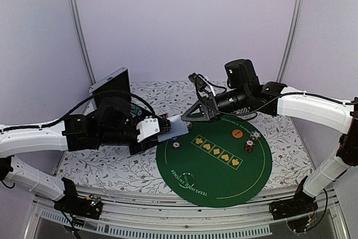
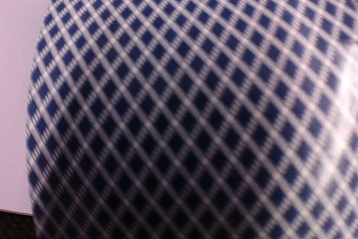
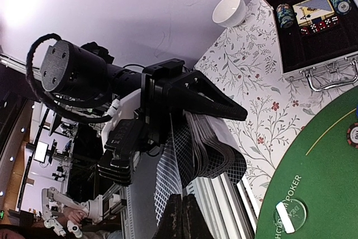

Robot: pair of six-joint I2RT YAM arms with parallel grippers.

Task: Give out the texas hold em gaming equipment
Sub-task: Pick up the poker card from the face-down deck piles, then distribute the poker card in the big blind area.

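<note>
A bent deck of blue lattice-backed playing cards [image 1: 172,129] hangs over the left rim of the green poker mat [image 1: 224,180], with my left gripper [image 1: 161,131] shut on it. In the right wrist view the deck [image 3: 218,149] fans out below the left gripper's black finger [image 3: 201,96]. My right gripper [image 3: 183,216] is shut on the lower edge of the outermost card [image 3: 166,177], which peels away from the deck. A card back [image 2: 190,104] fills the left wrist view and hides the jaws. Chip stacks [image 1: 249,145], an orange disc [image 1: 237,133] and a white disc [image 1: 175,144] lie on the mat.
The open black-lined case [image 3: 313,43] lies on the floral cloth at the back, holding chip stacks [image 3: 285,15], dice and cards. A white cup [image 3: 230,10] stands beside it. The case lid [image 1: 110,85] rises behind the left arm.
</note>
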